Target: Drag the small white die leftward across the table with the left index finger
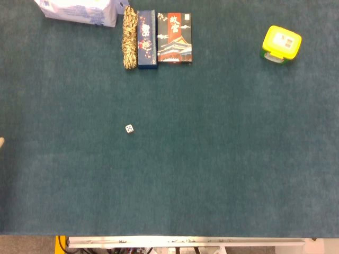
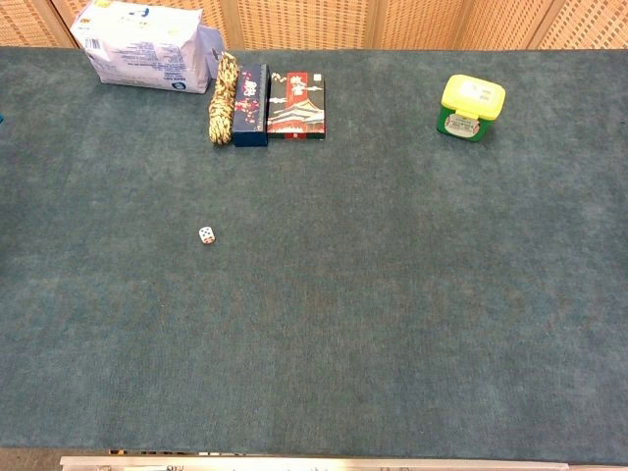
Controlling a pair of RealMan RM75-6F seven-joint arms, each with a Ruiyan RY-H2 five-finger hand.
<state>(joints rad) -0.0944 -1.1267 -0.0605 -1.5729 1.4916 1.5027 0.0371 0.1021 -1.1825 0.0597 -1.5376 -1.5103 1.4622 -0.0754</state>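
I saw the die point(image 1: 129, 128) sitting slightly skewed on the bench point(image 1: 212, 159); neither hand showed, so their state stayed unknown.

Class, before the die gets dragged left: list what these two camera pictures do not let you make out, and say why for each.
- Both hands: neither view shows them, so their pose is unknown.
- Die pips: too small in both views to count.
- White packet: top cut off by the head view's upper edge; print unreadable.
- Yellow-lidded container: label too small in the chest view.
- Pale sliver at the head view's left edge: cropped, unidentifiable.
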